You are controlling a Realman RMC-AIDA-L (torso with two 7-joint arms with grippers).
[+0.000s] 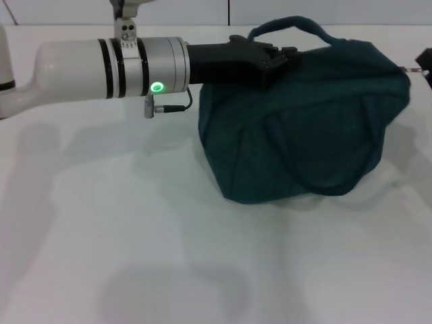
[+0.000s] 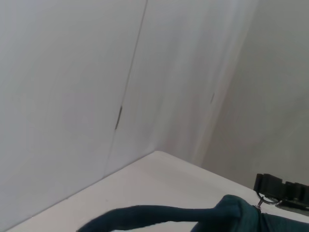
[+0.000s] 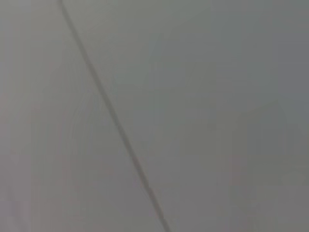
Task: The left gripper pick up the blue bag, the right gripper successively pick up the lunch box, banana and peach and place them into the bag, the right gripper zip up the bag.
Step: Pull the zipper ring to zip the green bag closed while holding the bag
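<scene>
The blue bag (image 1: 304, 121) sits on the white table (image 1: 135, 256), to the right of centre in the head view, with one carry handle (image 1: 290, 28) arching over its top. The left gripper (image 1: 280, 57) reaches across from the left side and sits at the bag's upper left edge, apparently clenched on the fabric near the opening, although the fingertips are buried against the cloth and the grip cannot be confirmed. The right gripper (image 1: 424, 62) shows only as a dark sliver at the right edge of the head view, beside the far end of the bag; it is clenched. In the left wrist view a small metal ring (image 2: 259, 202), probably the zipper pull, lies right at that gripper. No lunch box, banana or peach is visible on the table, so loading appears complete and the zipping step appears to be in hand. The next move calls for the left gripper to hold the bag steady while the right gripper draws the pull along the opening.
</scene>
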